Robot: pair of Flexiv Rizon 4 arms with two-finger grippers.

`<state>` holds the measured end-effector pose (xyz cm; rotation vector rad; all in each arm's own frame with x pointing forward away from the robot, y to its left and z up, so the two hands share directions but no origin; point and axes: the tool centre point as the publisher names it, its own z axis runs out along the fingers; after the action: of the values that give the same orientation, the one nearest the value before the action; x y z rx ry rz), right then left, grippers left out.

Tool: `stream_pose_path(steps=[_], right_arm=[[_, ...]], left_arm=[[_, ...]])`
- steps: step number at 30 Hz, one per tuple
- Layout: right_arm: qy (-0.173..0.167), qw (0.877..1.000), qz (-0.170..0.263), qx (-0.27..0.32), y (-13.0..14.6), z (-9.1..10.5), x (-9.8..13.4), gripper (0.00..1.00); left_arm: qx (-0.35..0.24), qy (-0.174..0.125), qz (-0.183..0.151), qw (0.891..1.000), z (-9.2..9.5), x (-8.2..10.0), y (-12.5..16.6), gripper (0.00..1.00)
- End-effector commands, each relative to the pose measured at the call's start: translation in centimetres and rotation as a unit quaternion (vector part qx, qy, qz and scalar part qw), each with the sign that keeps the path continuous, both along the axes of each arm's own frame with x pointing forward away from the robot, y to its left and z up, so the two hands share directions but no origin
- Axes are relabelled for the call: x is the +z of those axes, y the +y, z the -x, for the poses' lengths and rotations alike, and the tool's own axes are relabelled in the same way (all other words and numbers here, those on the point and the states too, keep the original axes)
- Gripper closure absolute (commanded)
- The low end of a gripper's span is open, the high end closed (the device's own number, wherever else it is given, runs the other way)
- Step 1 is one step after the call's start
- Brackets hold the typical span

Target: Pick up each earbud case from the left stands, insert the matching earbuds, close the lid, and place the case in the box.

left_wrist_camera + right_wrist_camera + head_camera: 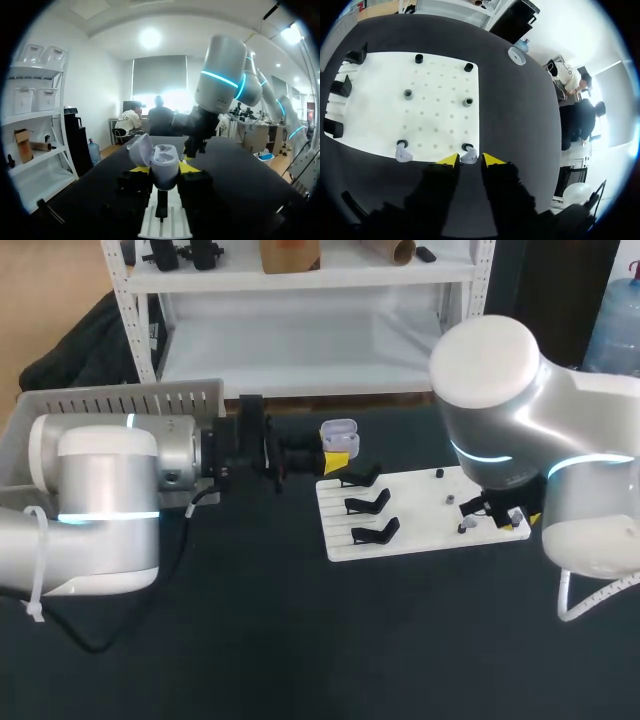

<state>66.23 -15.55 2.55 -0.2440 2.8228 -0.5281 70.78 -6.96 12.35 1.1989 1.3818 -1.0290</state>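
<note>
My left gripper (165, 169) is shut on a pale lavender earbud case (166, 170) whose lid (141, 149) stands open. In the head view this case (340, 432) hangs above the far left corner of the white board (425, 540). Three black stands (367, 503) on the board's left side carry nothing. My right gripper (470, 159) is low over the board's near right edge, open, its yellow tips close on either side of a pale earbud (468, 157) that sits on the board. A second earbud (403, 154) lies beside it along the same edge.
Small black and grey pegs (408, 94) dot the white board (440, 120). A grey slotted box (120, 400) stands at the table's far left behind my left arm. My right arm (220, 75) rises ahead of the left gripper.
</note>
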Motion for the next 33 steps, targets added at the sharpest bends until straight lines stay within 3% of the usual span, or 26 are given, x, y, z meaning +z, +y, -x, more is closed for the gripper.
stream_pose_path(steps=[1, 3, 5, 6, 12, 20, 26, 33], right_arm=[[0.004, 1.000, 0.001, -0.002, 0.1, -0.4, -0.4, 0.75], [0.004, 1.000, 0.001, -0.004, 0.1, -0.3, -0.4, 0.78], [0.004, 1.000, 0.002, -0.006, 0.1, -0.3, -0.5, 0.89], [0.006, 1.000, 0.003, -0.007, 0.1, -0.3, -0.5, 0.99], [0.011, 1.000, 0.010, -0.013, 0.1, 0.2, 0.1, 1.00], [-0.004, 1.000, 0.016, -0.013, 1.1, 2.3, 6.7, 1.00], [0.013, 1.000, 0.020, -0.008, 2.9, 3.8, 10.8, 1.00], [0.045, 0.999, -0.026, -0.011, 5.7, 5.9, 13.3, 1.00]], left_arm=[[0.003, -0.002, 0.001, 1.000, 0.2, -0.1, 0.0, 1.00], [0.003, -0.002, 0.001, 1.000, 0.2, -0.1, 0.0, 1.00], [0.003, -0.002, 0.001, 1.000, 0.2, -0.1, 0.0, 1.00], [0.003, -0.002, 0.001, 1.000, 0.2, -0.1, 0.0, 1.00], [0.003, -0.002, 0.001, 1.000, 0.2, -0.1, 0.0, 1.00], [0.003, -0.002, 0.001, 1.000, 0.2, -0.1, 0.0, 1.00], [0.003, -0.002, 0.001, 1.000, 0.2, -0.1, 0.0, 1.00], [0.003, -0.002, 0.001, 1.000, 0.2, -0.1, 0.0, 1.00]])
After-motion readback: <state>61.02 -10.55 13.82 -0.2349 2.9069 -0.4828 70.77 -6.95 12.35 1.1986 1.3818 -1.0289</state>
